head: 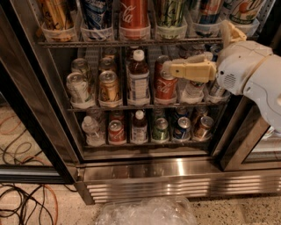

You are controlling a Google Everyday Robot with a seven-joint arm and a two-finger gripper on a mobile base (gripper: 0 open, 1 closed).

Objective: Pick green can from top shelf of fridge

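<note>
The green can (170, 11), pale green and white with dark streaks, stands in a clear cup holder (171, 30) on the top shelf (109, 43) of the fridge (167, 176), just right of a red Coca-Cola can (134, 13). My gripper (199, 47) is below and to the right of the green can, in front of the middle rack. One cream finger (191, 70) points left across a red can (164, 85); the other finger (230, 31) points up by the top shelf's right end. The fingers are spread apart and hold nothing.
Other tall cans fill the top row: a blue one (96, 13) and a yellow one (55, 15). The lower racks hold short cans and bottles (138, 79). A dark door frame (30, 114) stands at the left. Cables (22, 197) and a plastic bag (145, 213) lie on the floor.
</note>
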